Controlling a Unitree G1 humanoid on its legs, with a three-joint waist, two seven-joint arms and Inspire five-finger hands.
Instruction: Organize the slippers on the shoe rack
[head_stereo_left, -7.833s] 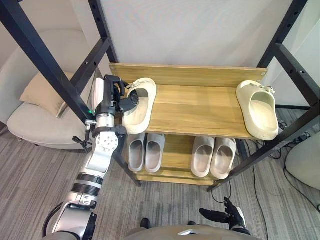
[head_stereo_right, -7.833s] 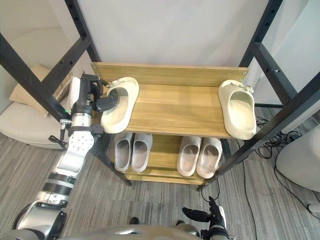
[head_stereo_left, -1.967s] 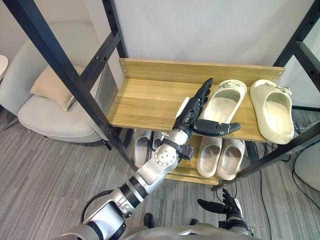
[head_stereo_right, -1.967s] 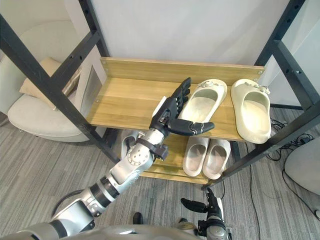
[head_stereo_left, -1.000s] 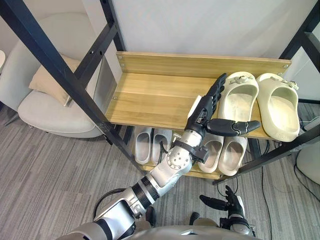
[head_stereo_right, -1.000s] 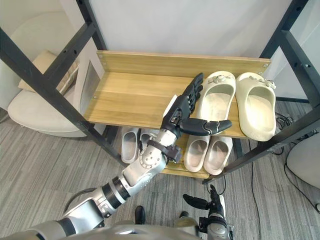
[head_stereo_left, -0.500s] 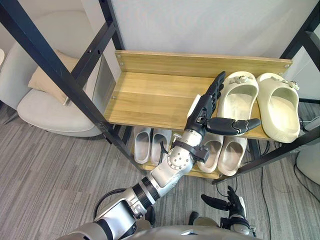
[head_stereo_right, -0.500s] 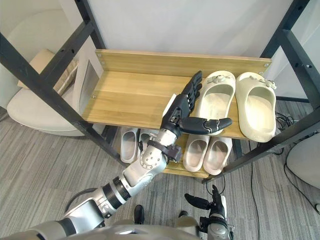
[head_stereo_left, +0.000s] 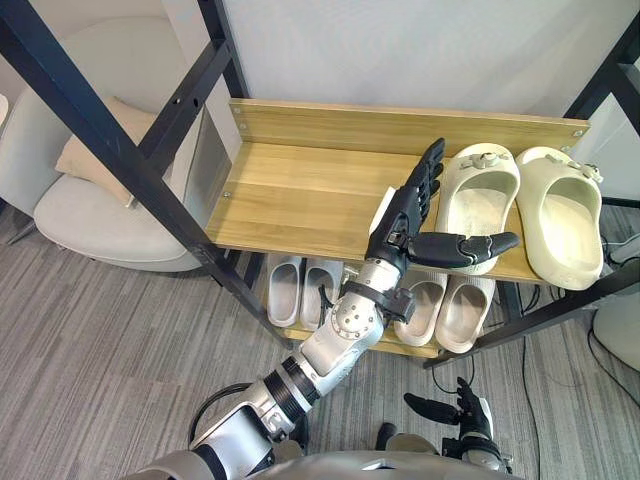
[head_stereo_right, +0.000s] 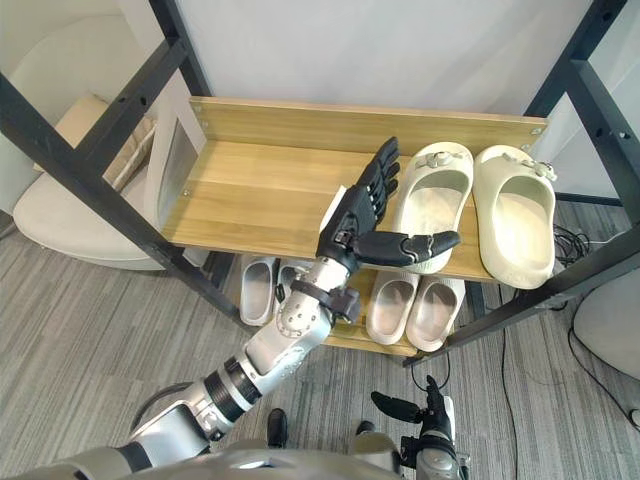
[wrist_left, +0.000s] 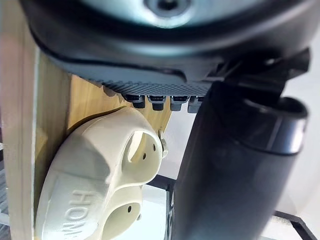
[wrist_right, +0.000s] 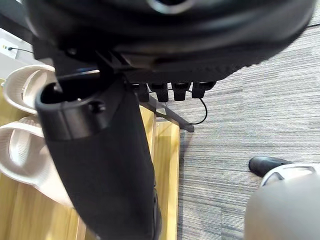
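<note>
Task's thing: the left cream slipper (head_stereo_left: 478, 195) is lying on the top shelf (head_stereo_left: 300, 195) of the shoe rack, near its right end. It is just beside the right cream slipper (head_stereo_left: 565, 215).
Long axis: both slippers are pointing front to back, toes toward the back board, nearly parallel.
Left hand (head_stereo_left: 406, 212): it is standing at the left slipper's left side. Its fingers (head_stereo_left: 428, 172) are straight and together along that side, and its thumb (head_stereo_left: 465, 245) is reaching out across the heel end.
Contact: I cannot tell whether the fingers are touching the slipper or only lying beside it.
Direction: the slipper is lying to the right of the fingers, so a further nudge would go rightward, I think.
Right hand (head_stereo_left: 462, 410): it is hanging low near the floor with fingers spread, far from the slippers.
Lower shelf: grey slippers (head_stereo_left: 300, 290) are standing in pairs.
</note>
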